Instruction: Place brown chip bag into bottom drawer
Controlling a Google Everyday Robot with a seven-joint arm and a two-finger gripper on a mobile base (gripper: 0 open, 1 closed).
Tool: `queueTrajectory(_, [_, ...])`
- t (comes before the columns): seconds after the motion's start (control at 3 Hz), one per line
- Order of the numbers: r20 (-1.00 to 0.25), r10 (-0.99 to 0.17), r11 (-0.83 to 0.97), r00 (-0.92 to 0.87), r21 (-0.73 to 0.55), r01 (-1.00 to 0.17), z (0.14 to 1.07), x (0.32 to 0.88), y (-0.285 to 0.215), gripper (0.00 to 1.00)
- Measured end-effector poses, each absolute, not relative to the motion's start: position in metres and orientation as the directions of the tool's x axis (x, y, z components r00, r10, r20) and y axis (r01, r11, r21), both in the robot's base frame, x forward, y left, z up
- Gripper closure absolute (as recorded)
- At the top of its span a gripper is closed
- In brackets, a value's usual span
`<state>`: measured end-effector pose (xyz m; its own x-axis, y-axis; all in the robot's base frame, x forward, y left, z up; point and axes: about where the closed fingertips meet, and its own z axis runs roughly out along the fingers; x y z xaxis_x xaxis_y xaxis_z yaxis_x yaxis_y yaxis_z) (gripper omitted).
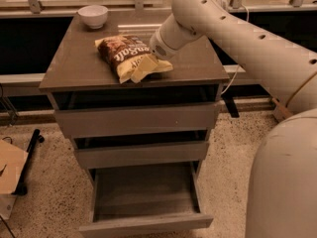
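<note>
The brown chip bag [125, 53] lies on the cabinet top [69, 68], near the front edge, with its pale yellow end [141, 69] toward the front. My gripper [151, 59] is down at the bag's right side, at the pale end, mostly hidden behind my wrist [162, 43]. The bottom drawer [143, 192] is pulled out below, and its flat grey floor is bare. The two drawers above it are pushed in.
A small white bowl [93, 15] stands at the back left of the cabinet top. My arm [257, 48] crosses from the right and its lower part fills the lower right. Cardboard [9, 175] and a black bar [28, 157] lie on the floor at left.
</note>
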<state>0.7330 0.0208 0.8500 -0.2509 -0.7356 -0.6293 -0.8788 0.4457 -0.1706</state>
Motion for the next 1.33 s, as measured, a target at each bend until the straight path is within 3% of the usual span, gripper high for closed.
queueTrajectory(1.0, [-0.673, -0.697, 0.481, -0.248, -0.183, -0.858, 0.867, 0.718, 0.003, 0.88])
queueTrajectory(1.33, [-0.695, -0.690, 0.464, -0.204, -0.208, -0.861, 0.884, 0.696, 0.004, 1.00])
